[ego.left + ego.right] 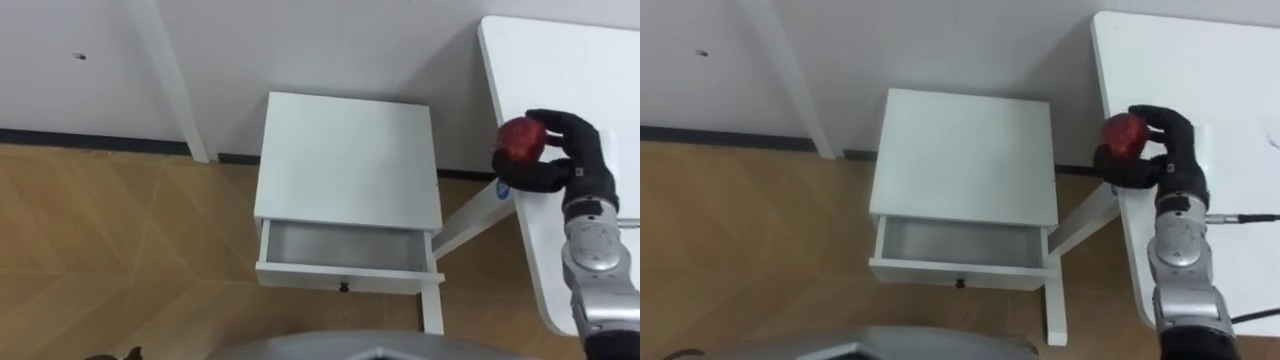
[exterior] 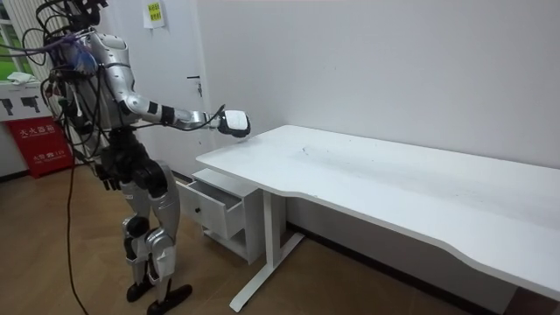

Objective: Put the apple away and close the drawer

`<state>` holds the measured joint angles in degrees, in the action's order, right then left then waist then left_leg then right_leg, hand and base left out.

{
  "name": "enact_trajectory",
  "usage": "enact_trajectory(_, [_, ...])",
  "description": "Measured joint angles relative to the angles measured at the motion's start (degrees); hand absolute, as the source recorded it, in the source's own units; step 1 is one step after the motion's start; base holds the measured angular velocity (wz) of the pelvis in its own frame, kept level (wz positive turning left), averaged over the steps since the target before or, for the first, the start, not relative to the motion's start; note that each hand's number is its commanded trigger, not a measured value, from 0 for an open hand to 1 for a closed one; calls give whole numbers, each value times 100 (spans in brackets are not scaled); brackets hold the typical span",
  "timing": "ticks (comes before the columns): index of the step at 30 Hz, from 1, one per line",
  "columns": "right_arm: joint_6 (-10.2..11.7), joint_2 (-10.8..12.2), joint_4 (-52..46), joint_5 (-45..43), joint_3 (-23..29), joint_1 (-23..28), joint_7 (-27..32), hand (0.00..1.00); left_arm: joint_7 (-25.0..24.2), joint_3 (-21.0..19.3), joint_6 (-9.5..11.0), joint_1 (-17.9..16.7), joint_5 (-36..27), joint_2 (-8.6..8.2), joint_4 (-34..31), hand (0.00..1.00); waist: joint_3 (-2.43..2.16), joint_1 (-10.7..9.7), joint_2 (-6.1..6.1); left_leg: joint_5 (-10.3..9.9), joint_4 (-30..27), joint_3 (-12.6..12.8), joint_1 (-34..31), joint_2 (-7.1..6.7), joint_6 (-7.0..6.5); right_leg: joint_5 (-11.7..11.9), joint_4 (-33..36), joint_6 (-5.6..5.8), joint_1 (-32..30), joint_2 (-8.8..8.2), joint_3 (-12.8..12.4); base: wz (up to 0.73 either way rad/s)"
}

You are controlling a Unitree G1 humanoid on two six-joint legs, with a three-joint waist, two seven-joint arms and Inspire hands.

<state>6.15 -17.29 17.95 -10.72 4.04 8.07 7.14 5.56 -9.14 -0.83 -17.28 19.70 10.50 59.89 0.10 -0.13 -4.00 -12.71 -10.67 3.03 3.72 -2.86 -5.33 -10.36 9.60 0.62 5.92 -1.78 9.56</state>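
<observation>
Nightstand (image 1: 345,160) matt white, smooth; beside it floor (image 1: 120,250) wood-grain, table (image 1: 590,90) smooth white; apple (image 1: 521,138) smooth-skinned.

Head stereo downward, room camera afar; drawer (image 1: 300,277) shared

One apple (image 1: 520,138); one white table (image 1: 570,60); one cabinet (image 1: 345,155); one open drawer (image 1: 345,278).

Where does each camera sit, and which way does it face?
Left eye view: on the robot's head, facing down at the cabinet, its open drawer and the table end; the right hand, curled round the apple, and its forearm show.
Right eye view: beside it on the head, same downward look, same hand and forearm.
Room view: standing off in the room, facing the whole robot beside the cabinet.
Shared: cabinet, drawer, table, right hand.
</observation>
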Motion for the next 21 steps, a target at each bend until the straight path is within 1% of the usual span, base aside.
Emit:
enact_trajectory(2, [-4, 3, -1, -84, -178, 0, -183, 100, -6, 102, -8, 49, -5, 4, 9, 0, 6, 60, 9, 0, 8, -9, -2, -4, 0, 0, -5, 0, -1, 15, -3, 0])
enact_trajectory(4, [-5, 25, -1, -82, -406, -3, -295, 100, -3, 219, -9, 130, -18, 4, 120, 0, 16, 165, 28, 0, -2, -18, -3, -8, 0, 0, -5, 0, 1, 25, -9, 4])
enact_trajectory(6, [-5, 134, 2, -108, -646, -2, -401, 100, -5, 390, -7, 204, -16, 0, 188, 0, 25, 209, 42, 0, -26, -64, -15, -10, 0, 0, -9, 0, 0, 23, -6, 9])
enact_trajectory(9, [-5, 173, -3, -274, -958, -3, -511, 100, -3, 430, -9, 230, -8, -5, 204, 0, 18, 229, 72, 0, -27, -137, -26, -12, 0, 0, -6, 0, 7, -3, 41, 12])
enact_trajectory(13, [-5, 193, -68, -556, -1186, -3, -610, 100, 0, 625, -18, 238, -3, -9, 202, 0, 21, 242, 141, 1, -26, -158, -26, -12, 0, 0, -9, 0, 11, -8, 66, 3])
enact_trajectory(15, [-4, 246, -76, -745, -1252, -8, -662, 100, -1, 730, -20, 276, -6, -15, 198, 0, 28, 290, 172, 1, -26, -164, -28, -12, 0, 0, -12, 0, 16, -9, 74, 0])
enact_trajectory(17, [-4, 249, -76, -790, -1338, -10, -685, 100, -1, 747, -19, 327, -7, -27, 198, 0, 33, 339, 181, 1, -26, -164, -31, -12, 1, 0, -16, 0, 16, -8, 75, 0])
enact_trajectory(20, [0, 270, -76, -802, -1430, -23, -781, 100, 0, 763, -9, 368, -6, -33, 200, 0, 33, 357, 180, 1, -28, -164, -36, -13, 1, 0, -16, 0, 20, -9, 93, 0])
enact_trajectory(21, [-1, 274, -76, -823, -1435, -23, -803, 100, 1, 762, -9, 374, -5, -33, 200, 0, 35, 356, 183, 1, -32, -170, -40, -16, 1, 0, -17, 0, 25, -12, 146, 0])
